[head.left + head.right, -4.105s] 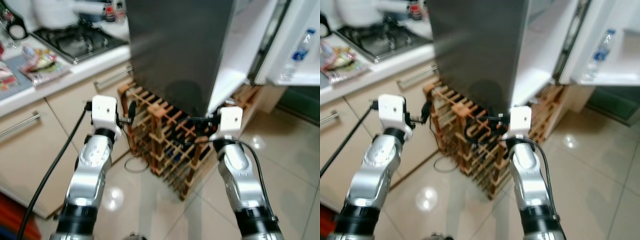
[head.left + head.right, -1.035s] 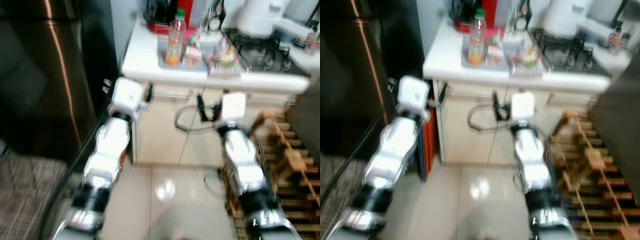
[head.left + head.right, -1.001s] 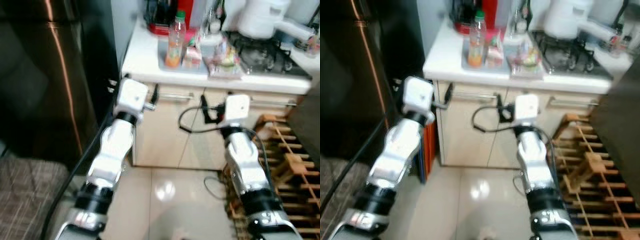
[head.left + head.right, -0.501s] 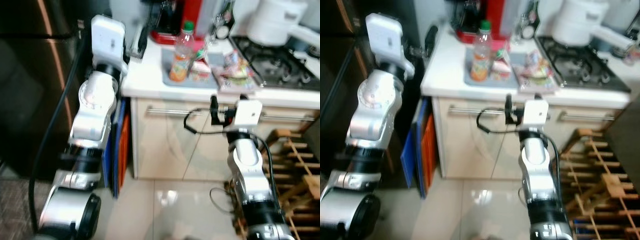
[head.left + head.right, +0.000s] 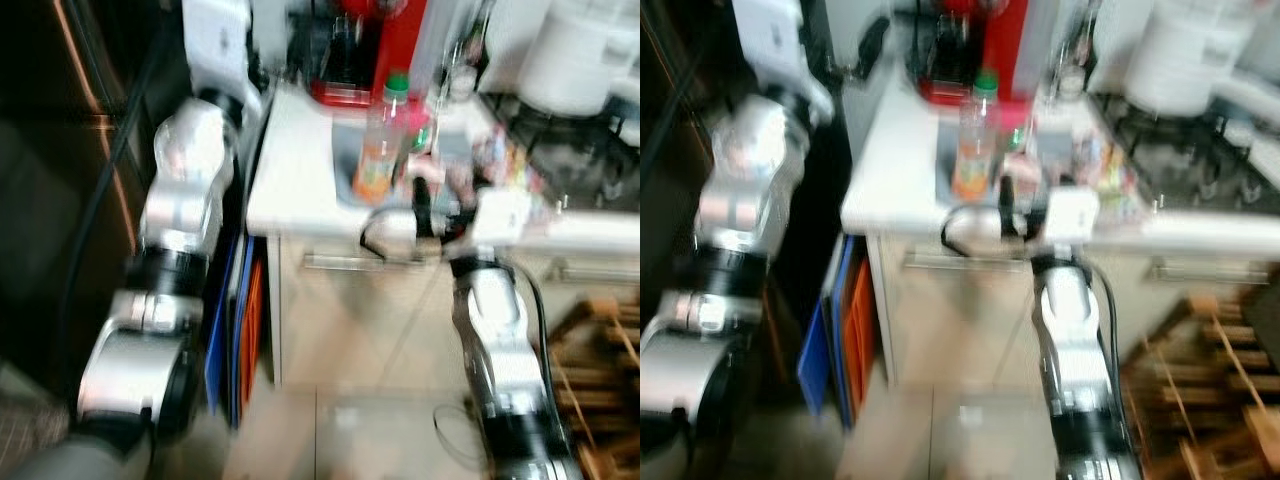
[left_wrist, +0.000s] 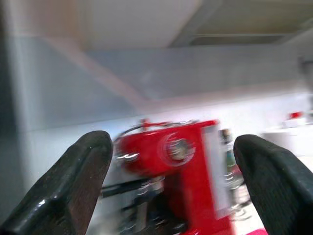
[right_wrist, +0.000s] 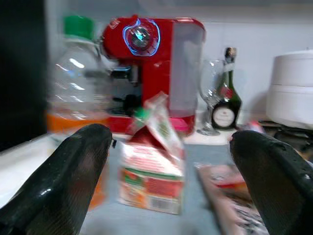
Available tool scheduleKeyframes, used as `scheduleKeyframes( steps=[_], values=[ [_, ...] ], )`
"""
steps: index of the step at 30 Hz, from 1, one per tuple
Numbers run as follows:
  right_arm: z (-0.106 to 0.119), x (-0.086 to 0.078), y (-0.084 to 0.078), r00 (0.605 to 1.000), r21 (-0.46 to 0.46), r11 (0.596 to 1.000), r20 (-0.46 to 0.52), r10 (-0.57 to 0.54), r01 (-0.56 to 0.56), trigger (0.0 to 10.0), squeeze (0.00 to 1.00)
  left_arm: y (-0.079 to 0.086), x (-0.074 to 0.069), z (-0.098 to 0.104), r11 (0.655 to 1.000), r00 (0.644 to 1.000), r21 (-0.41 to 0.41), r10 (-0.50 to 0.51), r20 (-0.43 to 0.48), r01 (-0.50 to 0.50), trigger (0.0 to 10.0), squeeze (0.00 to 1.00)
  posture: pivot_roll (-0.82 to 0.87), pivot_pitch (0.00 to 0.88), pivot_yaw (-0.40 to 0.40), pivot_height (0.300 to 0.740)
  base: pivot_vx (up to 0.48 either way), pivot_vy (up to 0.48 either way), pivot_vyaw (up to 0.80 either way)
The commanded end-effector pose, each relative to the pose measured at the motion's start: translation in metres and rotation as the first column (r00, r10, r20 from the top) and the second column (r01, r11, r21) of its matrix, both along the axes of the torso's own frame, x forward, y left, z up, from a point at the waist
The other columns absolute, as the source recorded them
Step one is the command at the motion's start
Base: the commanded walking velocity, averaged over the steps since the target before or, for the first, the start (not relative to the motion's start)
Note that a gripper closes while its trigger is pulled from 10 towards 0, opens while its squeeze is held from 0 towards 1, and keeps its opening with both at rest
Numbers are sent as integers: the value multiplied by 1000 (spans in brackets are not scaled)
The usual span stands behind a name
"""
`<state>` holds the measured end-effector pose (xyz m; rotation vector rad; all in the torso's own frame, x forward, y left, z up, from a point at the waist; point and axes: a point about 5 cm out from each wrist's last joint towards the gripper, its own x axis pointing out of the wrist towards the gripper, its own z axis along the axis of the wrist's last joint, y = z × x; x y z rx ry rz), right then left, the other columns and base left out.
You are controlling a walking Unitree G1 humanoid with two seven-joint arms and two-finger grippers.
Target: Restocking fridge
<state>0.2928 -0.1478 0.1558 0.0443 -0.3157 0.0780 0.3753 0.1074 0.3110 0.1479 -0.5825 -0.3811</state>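
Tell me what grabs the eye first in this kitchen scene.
The tall red coffee machine at the back of the white countertop stands out. In front of it, a clear plastic bottle with a green cap and orange drink stands beside a small red-and-white carton on a grey tray. The right gripper, open, faces the carton, while the left gripper, open, is raised toward the machine.

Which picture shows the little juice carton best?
The right wrist view: the small carton stands sharp and close between the right claw's open fingers, beside the orange drink bottle and in front of the red coffee machine. In the eye views it is a small blur beside the bottle. The left wrist view faces the coffee machine.
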Motion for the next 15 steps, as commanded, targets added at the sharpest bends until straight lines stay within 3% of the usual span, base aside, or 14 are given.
scheduleKeyframes(
  steps=[1, 11, 12, 15],
  values=[
    [2, -1, 0, 1000, 12, 1000, -1, 8, -8, 10000, 0, -10, -1, 8, 998, 998, 29, -55, 11, 55, 10000, 0, -67, 0, -26, 740, 0, 0, 0],
    [-2, -12, -16, 999, -9, 999, -35, -35, 35, 10000, 0, -21, -3, 16, 980, 980, 40, -195, 31, 194, 10000, 0, -87, 0, -23, 740, 0, 0, 0],
    [-2, -17, -19, 998, -22, 999, -43, -41, 40, 10000, 0, -25, -6, 17, 968, 968, 33, -250, 35, 249, 10000, 0, -93, 0, -23, 740, 0, 0, 0],
    [0, -18, -20, 998, -45, 998, -43, -43, 41, 10000, 0, -27, -7, 17, 959, 958, 30, -284, 30, 283, 10000, 0, -106, 0, -21, 740, 0, 0, 0]
  ],
)
